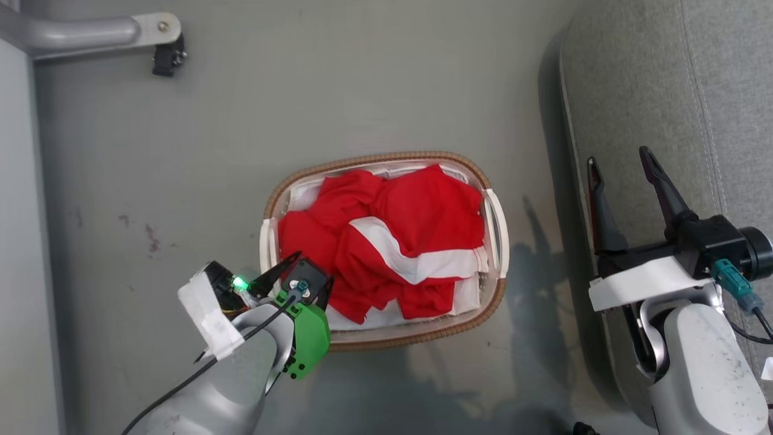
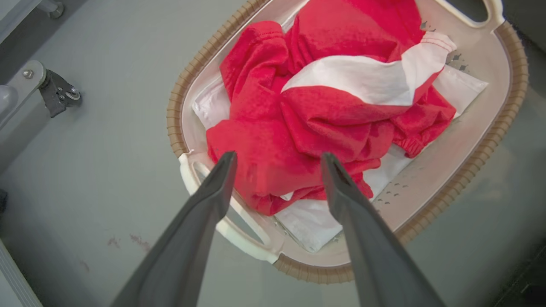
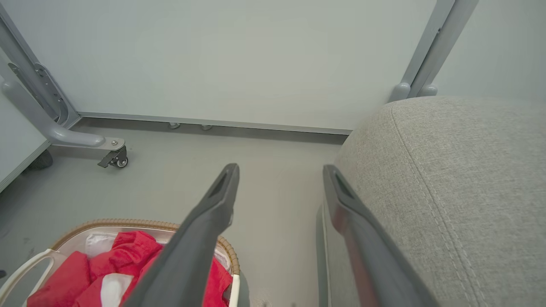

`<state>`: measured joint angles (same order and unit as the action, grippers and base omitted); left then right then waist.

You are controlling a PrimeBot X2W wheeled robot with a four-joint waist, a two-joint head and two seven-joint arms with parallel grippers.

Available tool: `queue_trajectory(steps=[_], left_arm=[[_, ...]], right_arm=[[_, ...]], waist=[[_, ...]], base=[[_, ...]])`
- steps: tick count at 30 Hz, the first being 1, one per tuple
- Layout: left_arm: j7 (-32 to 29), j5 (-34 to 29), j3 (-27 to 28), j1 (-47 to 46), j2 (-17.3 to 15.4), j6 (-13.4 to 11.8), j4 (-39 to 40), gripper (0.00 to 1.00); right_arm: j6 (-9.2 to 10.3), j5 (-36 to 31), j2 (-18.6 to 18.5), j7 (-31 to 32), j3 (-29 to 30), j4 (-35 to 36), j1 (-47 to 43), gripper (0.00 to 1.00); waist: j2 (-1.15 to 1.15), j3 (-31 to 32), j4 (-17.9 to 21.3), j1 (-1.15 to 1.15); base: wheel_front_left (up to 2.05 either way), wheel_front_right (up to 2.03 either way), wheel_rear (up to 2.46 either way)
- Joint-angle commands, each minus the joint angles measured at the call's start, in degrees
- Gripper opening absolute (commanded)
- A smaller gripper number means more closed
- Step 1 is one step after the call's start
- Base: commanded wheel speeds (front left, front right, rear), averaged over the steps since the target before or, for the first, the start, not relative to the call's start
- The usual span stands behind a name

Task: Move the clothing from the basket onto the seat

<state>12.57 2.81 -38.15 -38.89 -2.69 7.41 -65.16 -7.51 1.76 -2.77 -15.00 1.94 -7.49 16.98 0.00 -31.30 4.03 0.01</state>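
We are hovering the left gripper (image 2: 278, 157), fingers apart, over crumpled red-and-white fabric clothing (image 2: 324, 123) in the oval cream plastic basket (image 2: 512, 106). Next, we judge, it needs to pinch a fold.

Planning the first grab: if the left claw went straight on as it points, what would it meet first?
Most likely the red clothing heaped in the basket: the open left claw frames that fabric near one handle, though depth is unclear.

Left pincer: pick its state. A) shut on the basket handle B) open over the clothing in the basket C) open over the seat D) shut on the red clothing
B: the left pincer stands open, spread wide over the clothing in the basket.
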Motion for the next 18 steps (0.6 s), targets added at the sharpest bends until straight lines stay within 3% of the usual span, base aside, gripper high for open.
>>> queue_trajectory(steps=[1,7,18], left_arm=[[-0.4,0.0,-1.4,-1.8,-0.4,0.1,-1.1,1.00],[-3.2,1.1,-6.4,-6.0,-1.1,0.1,-5.4,1.00],[-8.3,1.2,-8.7,-12.3,-3.0,-0.3,-7.9,1.00]], right_arm=[[0.04,0.5,-0.2,-0.3,-0.4,0.3,0.9,1.00],[0.04,1.7,-0.2,-0.3,-1.8,0.6,1.9,1.00],[0.04,3.9,-0.2,-0.3,-3.5,1.6,4.6,1.00]], waist=[[0.00,-3.4,2.2,-0.01],[0.00,-6.5,3.9,-0.01],[0.00,-12.5,6.3,-0.01]], base=[[0.00,0.00,0.00],[0.00,0.00,0.00],[0.00,0.00,0.00]])
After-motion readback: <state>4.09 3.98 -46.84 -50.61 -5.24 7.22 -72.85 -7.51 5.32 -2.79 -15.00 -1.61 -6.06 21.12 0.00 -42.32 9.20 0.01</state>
